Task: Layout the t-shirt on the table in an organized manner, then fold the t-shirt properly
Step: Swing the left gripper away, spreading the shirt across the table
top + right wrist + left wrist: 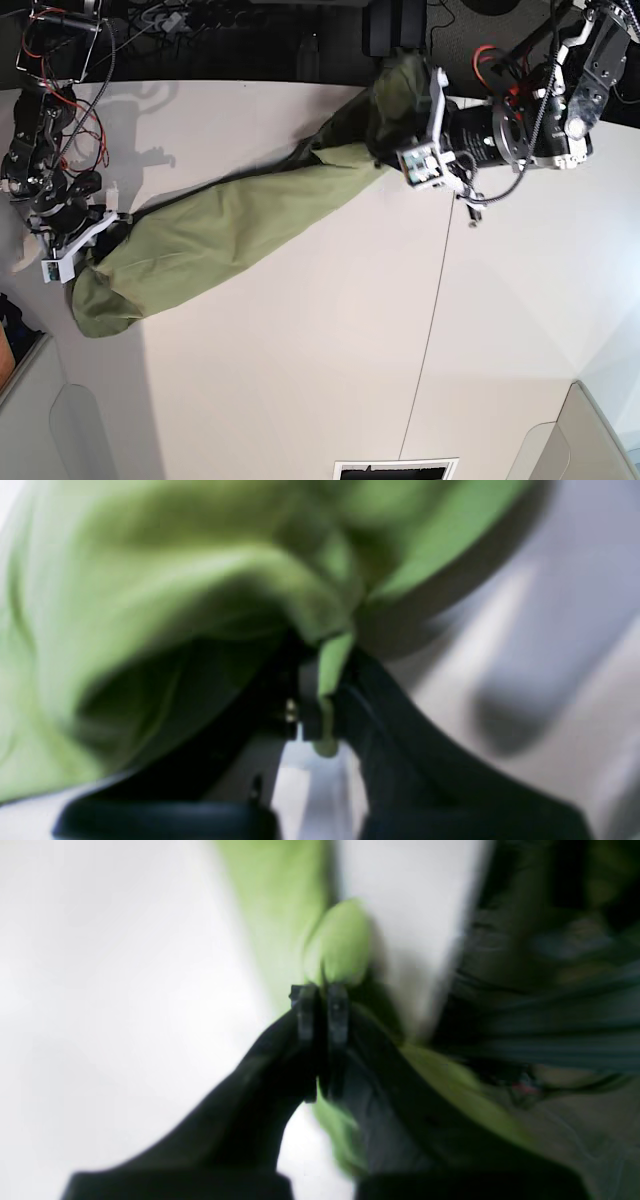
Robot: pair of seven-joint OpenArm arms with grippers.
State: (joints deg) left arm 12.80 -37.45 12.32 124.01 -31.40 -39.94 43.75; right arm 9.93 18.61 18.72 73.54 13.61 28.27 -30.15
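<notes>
The olive-green t-shirt (240,225) is pulled into a long, bunched band across the white table (300,390), running from the near left to the far right. My left gripper (403,108) is shut on the shirt's far right end and holds it raised at the table's back edge. In the left wrist view the fingers (320,992) pinch a green fold (340,940). My right gripper (92,238) is shut on the shirt's left end. In the right wrist view it (320,690) clamps a strip of cloth (150,580) low over the table. Both wrist views are blurred.
A thin dark seam (432,320) runs down the table on the right. Cables and electronics (170,20) lie beyond the back edge. A dark rectangular opening (395,468) sits at the front edge. Grey panels stand at the front left corner (25,400) and the front right corner (590,440).
</notes>
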